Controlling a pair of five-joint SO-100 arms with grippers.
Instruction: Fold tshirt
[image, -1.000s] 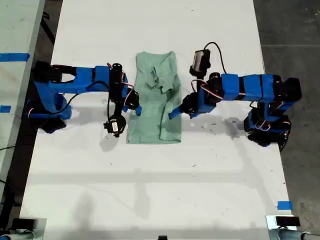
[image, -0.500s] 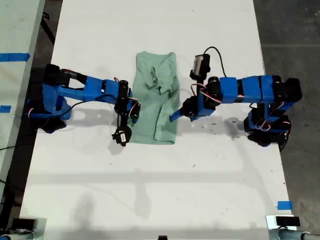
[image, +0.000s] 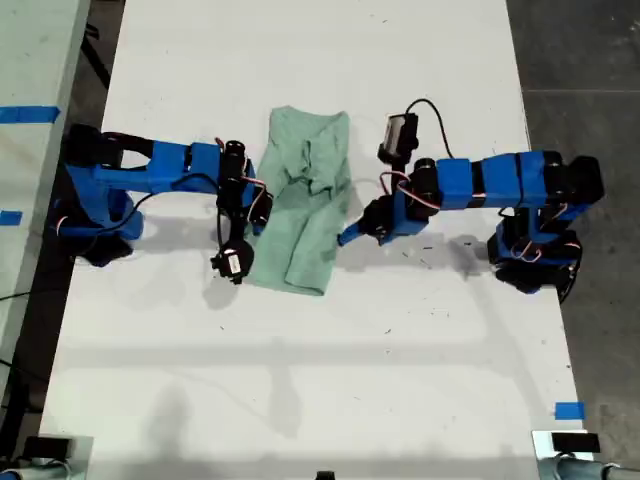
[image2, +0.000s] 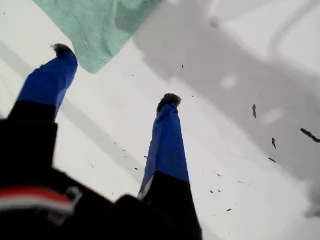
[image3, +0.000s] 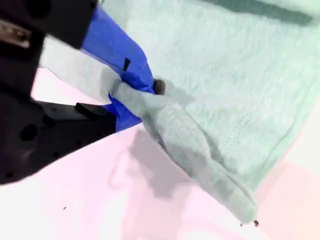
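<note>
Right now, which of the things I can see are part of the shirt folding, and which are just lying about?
Part of the job:
- the tshirt, partly folded on the white table
- my second pincer, shut on a fold of it
- my first pincer, open beside its edge

Just lying about:
- blue tape on the table, near the exterior view's lower right

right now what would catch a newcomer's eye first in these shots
The pale green tshirt lies folded and crumpled at the middle of the white table, between two bright blue arms. My second gripper, at the shirt's edge on the exterior view's left, is shut on a lifted fold of cloth. My first gripper, on the exterior view's right, is open over bare table beside the shirt's edge.
</note>
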